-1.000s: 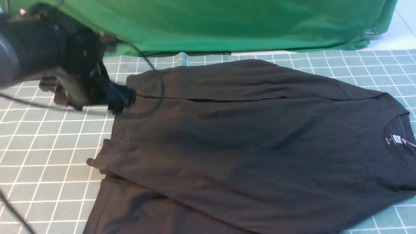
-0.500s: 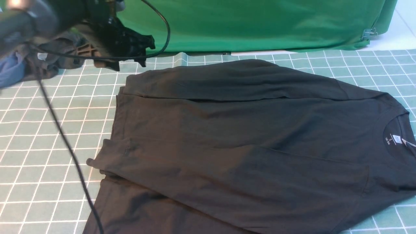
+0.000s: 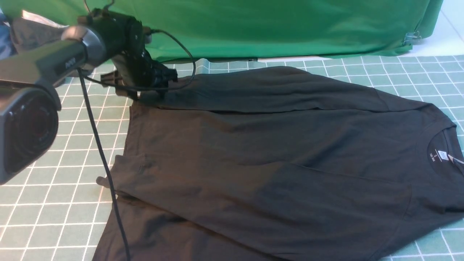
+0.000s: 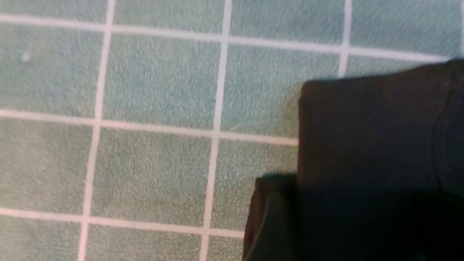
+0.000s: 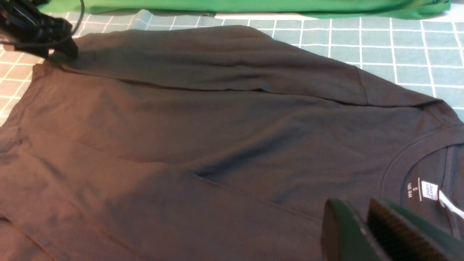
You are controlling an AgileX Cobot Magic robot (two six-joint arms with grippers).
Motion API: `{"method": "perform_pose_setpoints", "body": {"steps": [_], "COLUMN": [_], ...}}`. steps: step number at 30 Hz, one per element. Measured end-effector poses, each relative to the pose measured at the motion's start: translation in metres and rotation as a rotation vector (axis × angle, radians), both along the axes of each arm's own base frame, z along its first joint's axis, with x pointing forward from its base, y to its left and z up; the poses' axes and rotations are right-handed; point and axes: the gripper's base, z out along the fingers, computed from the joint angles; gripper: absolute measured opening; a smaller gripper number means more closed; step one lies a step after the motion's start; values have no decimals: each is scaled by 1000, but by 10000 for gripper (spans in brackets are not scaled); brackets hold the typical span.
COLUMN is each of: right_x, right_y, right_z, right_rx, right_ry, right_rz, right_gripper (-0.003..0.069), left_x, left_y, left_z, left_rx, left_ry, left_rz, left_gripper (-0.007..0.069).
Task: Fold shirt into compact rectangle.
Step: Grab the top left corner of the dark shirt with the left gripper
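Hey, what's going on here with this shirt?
A two-armed robot is partway through folding a black shirt that lies on a checked green mat, its sleeves already laid in over the body. The left gripper is at the shirt's far hem corner; it does not have hold of the cloth yet. The right gripper hangs near the collar, jaws close together, holding nothing.

Pale green cloth with a white grid covered the worktop (image 3: 54,163); a bright green drape (image 3: 275,25) hung along the far edge; a metal clip (image 3: 411,36) sat at its right end; a dark grey garment (image 3: 30,34) lay bunched far left.
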Motion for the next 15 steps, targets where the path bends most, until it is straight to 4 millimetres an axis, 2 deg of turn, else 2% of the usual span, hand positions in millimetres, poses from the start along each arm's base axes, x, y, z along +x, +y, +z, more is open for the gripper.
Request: {"method": "perform_pose_setpoints", "body": {"steps": [6, 9, 14, 15], "right_x": [0, 0, 0, 0], "right_y": [0, 0, 0, 0], "right_z": [0, 0, 0, 0], "right_rx": [-2, -2, -2, -2], "right_ry": [0, 0, 1, 2], "right_rz": [0, 0, 0, 1], "right_gripper": [102, 102, 103, 103], "left_x": [1, 1, 2, 2], "left_y": [0, -1, -4, -4], "left_z": [-1, -2, -4, -4], "left_rx": [-2, -10, -22, -21], "left_ry": [6, 9, 13, 13], "left_rz": [2, 5, -38, -45], "left_gripper": [433, 331, 94, 65]}}
